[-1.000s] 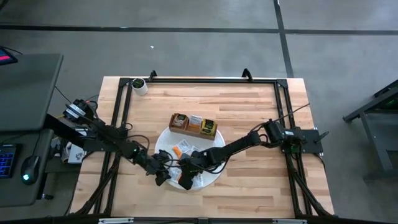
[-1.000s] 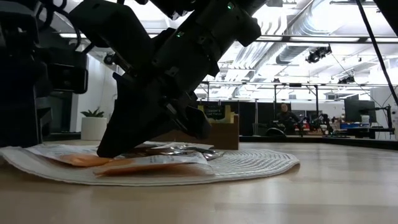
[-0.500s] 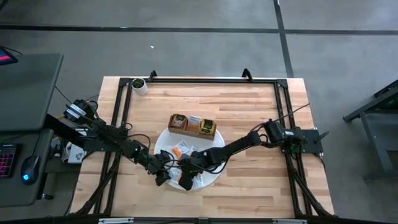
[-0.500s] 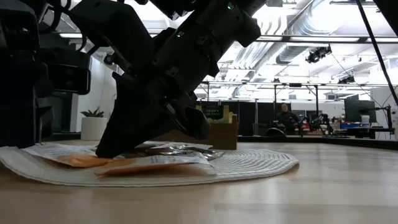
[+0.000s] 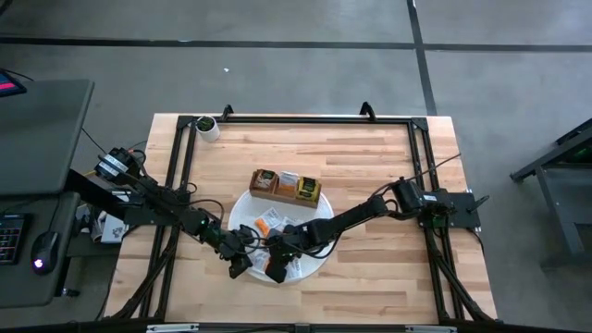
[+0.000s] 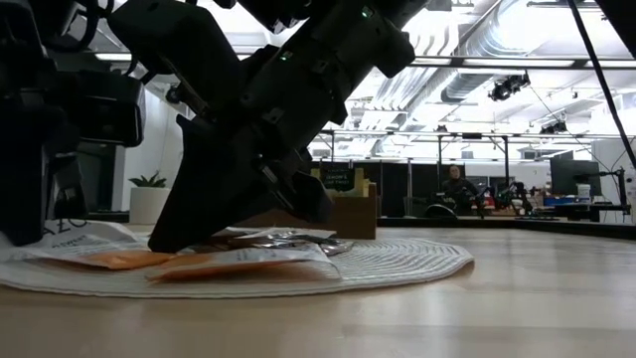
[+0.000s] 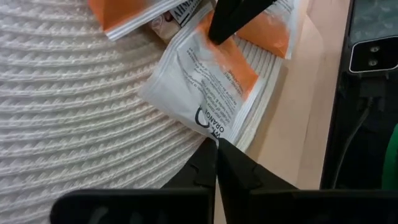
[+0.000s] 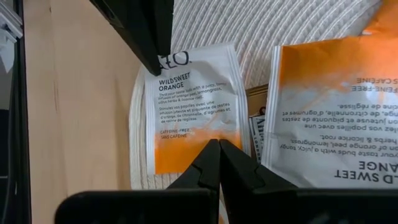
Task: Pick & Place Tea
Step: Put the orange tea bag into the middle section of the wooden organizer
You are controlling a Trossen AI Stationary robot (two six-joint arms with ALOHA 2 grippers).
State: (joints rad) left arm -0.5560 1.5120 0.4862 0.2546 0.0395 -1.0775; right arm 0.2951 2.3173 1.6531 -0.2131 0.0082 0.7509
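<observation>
On the light wooden table (image 5: 370, 157) the two dark arms meet over the round white woven mat (image 5: 319, 213), which lies just in front of the brown wooden three-compartment tray (image 5: 288, 187). The left gripper (image 5: 248, 262) is at the mat's near-left edge and the right gripper (image 5: 275, 265) is just beside it, both low over the scattered tea packets (image 5: 269, 221). In the left wrist view the left gripper's fingers are pressed together on the corner of an orange-and-white packet (image 7: 208, 87), which lies at the rim of the mat, partly over its edge; the other arm's fingertip touches its far end. In the right wrist view the right gripper's fingers are likewise shut, their tips resting on the orange end of that same packet, with nothing visibly between them. The packet is flat and rectangular, white with small print reading "Wild Sweet Orange" and an orange band. Further orange-and-white packets (image 8: 329, 106) overlap close beside it on the mat.
</observation>
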